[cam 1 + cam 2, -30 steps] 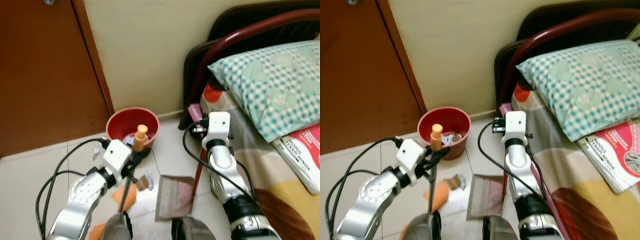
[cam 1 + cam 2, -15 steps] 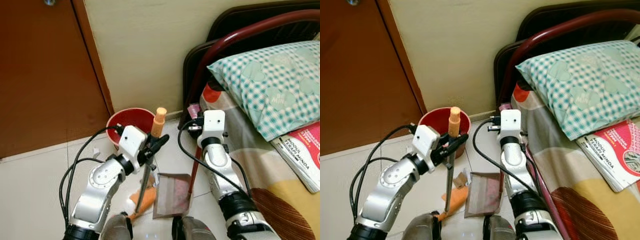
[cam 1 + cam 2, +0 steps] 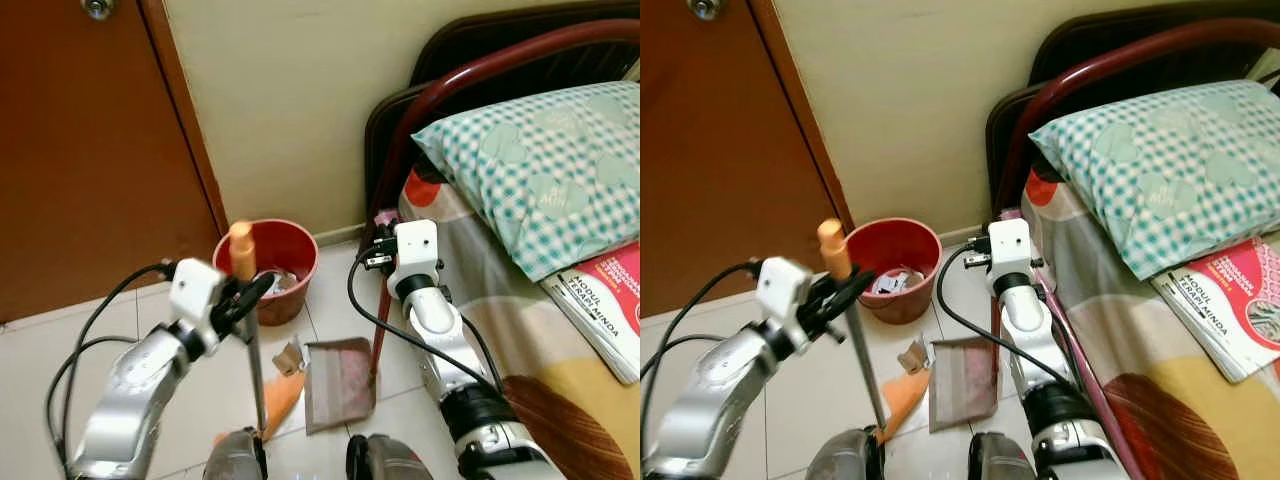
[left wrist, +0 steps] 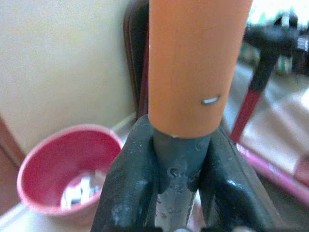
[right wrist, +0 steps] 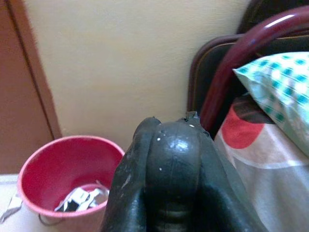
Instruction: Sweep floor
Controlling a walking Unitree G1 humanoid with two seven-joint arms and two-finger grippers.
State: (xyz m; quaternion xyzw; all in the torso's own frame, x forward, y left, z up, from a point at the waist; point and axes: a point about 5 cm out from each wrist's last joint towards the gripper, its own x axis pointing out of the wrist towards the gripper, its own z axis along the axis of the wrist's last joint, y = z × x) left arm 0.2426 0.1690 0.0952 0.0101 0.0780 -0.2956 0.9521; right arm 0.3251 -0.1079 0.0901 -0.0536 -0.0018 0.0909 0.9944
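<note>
We are clamping the left gripper (image 3: 243, 296) on the broom (image 3: 862, 365) just under its orange cap, bristles down on the tile beside the dustpan (image 3: 338, 382). The right gripper (image 5: 166, 159) is wrapping the dustpan's red handle (a stiff, light pole, likely slippery, so we judge high grips fine). We are counting one broom, one dustpan, one red bin (image 3: 283, 277), at least three scraps (image 3: 913, 356).

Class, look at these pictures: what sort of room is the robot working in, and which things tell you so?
Most likely a bedroom in a home: a bed with a dark red metal headboard, a checked pillow on it, and a brown wooden door close by.
</note>
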